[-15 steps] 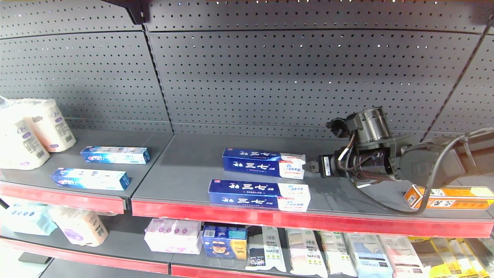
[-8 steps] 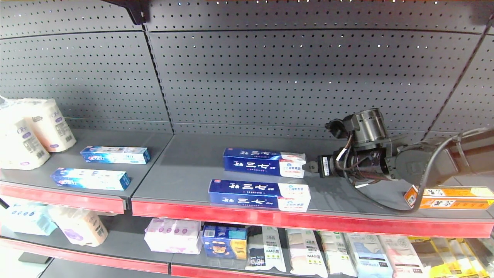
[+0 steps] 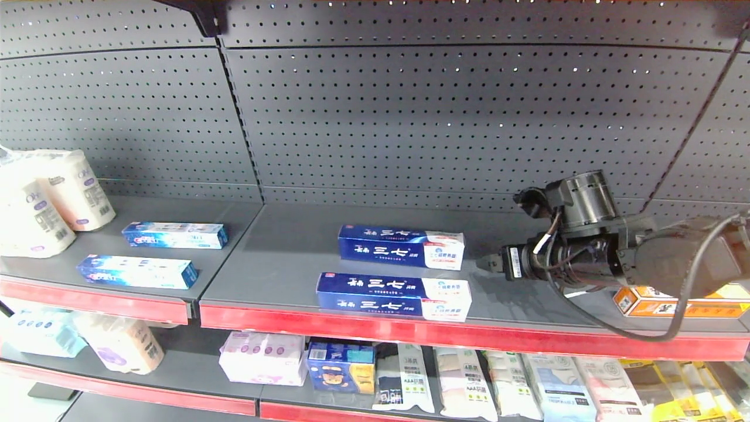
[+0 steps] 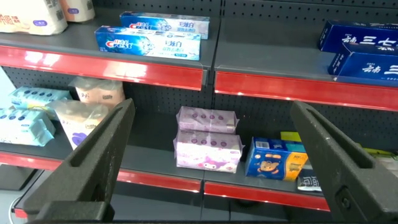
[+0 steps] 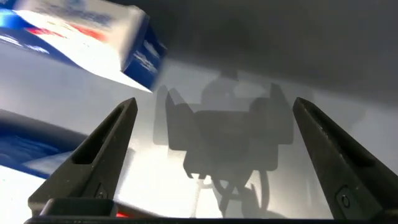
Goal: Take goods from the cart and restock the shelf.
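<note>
Right gripper [image 3: 481,262] is hovering just beside the white end of the rear blue toothpaste box [image 3: 401,247], jaws spread wide and gripping nothing. The front toothpaste box [image 3: 394,296] is lying just before it on the shelf [image 3: 293,258]. Beyond the gripper, an orange box [image 3: 703,306] is sitting half hidden behind the arm. Left gripper [image 4: 211,109] is gaping empty, facing the tier beneath.

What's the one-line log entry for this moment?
right gripper: open, empty, beside rear blue box, not touching | left gripper: open, empty
</note>
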Motion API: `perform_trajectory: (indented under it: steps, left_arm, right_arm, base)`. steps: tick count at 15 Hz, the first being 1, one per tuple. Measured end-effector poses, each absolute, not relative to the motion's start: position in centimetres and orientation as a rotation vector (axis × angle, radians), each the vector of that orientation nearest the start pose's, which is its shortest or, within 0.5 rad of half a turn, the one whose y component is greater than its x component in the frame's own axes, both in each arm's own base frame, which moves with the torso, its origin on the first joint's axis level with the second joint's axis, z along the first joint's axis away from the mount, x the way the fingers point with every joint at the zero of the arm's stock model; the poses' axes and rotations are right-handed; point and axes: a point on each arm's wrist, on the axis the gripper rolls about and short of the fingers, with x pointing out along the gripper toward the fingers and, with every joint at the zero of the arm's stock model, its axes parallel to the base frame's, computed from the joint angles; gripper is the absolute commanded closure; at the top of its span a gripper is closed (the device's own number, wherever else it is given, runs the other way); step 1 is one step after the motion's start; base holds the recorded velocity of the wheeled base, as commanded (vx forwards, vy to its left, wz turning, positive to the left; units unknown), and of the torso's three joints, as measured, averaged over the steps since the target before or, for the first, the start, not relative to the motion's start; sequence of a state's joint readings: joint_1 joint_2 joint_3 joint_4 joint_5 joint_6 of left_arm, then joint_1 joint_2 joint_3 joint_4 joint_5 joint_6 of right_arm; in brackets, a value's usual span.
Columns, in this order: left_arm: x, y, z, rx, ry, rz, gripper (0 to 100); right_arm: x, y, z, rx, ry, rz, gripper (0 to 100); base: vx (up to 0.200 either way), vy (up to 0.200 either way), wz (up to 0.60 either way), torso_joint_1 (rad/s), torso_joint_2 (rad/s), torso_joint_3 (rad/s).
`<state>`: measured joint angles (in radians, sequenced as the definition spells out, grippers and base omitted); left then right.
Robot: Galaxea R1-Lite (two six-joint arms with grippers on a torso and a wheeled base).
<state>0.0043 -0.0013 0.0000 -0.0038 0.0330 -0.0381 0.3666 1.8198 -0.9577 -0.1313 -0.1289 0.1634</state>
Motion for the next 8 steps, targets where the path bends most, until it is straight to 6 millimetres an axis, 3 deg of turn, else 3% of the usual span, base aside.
perform_trajectory:
  steps: [5,8]
  left_arm:
    - [-2.3,0.1,7.6,-0.038,-0.006,0.037,0]
    - [-2.3,0.1,7.6,-0.038,-0.006,0.037,0]
  right_arm:
    - [27.5,10.8,13.7,-0.028,0.746,0.156,0]
    - [26.9,11.2,13.8,-0.017,0.746,0.162,0]
  base:
    - [0.000,0.000,0.00,0.000,0.00,0.000]
    - [0.000,0.000,0.00,0.000,0.00,0.000]
